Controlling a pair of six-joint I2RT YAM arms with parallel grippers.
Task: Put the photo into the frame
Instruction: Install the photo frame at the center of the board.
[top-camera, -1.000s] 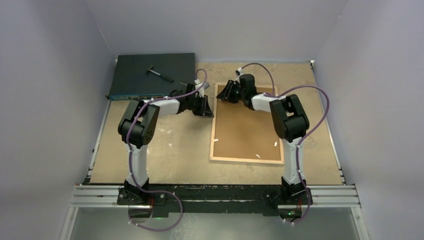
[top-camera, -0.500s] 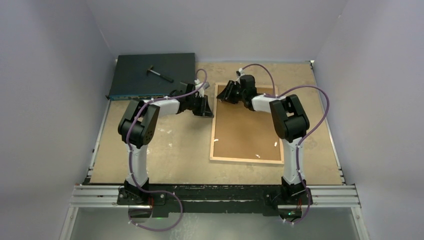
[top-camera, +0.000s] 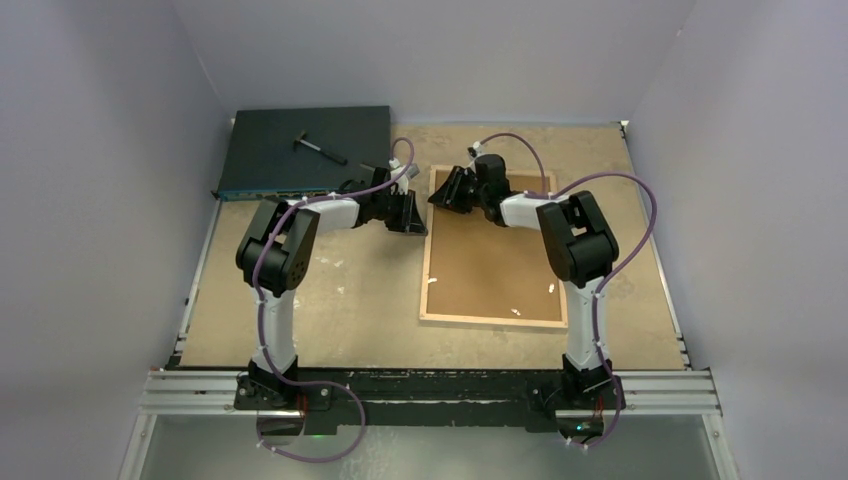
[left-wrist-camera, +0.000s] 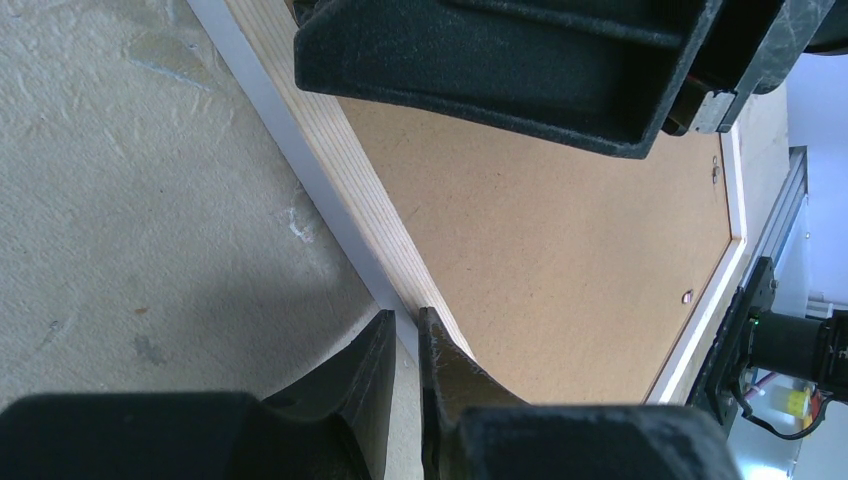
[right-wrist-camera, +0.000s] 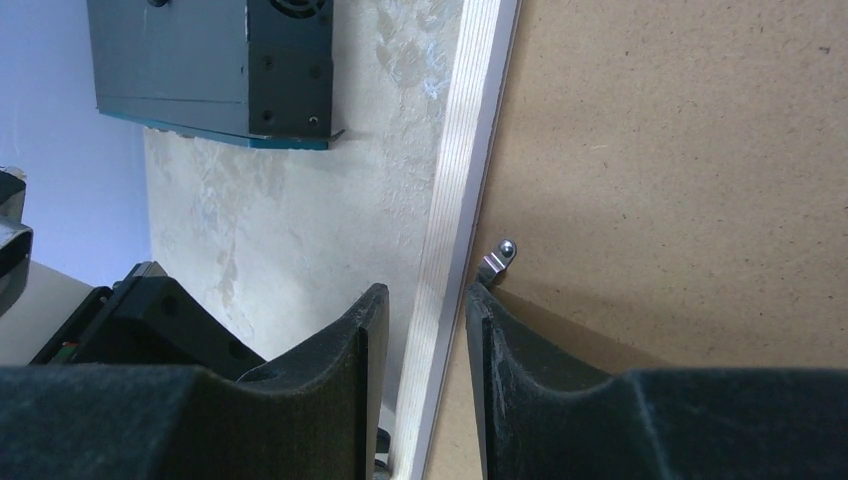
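The frame (top-camera: 490, 320) lies face down mid-table, light wood back up, with the brown backing board (top-camera: 495, 255) set in it. The photo is hidden. My left gripper (top-camera: 412, 215) is at the frame's left edge near the far corner. In the left wrist view its jaws (left-wrist-camera: 407, 325) are pinched on the frame's rim (left-wrist-camera: 340, 160), one finger outside and one on the wood. My right gripper (top-camera: 445, 190) is at the far left corner. In the right wrist view it (right-wrist-camera: 427, 300) is open and straddles the rim (right-wrist-camera: 465, 150), beside a metal clip (right-wrist-camera: 500, 257).
A dark flat box (top-camera: 300, 150) with a small hammer-like tool (top-camera: 320, 146) on it sits at the far left, close to the left arm; it also shows in the right wrist view (right-wrist-camera: 215, 65). Small clips (top-camera: 551, 288) lie on the backing board.
My right gripper has barely moved at the frame's far left corner. The left gripper and the frame have not moved.
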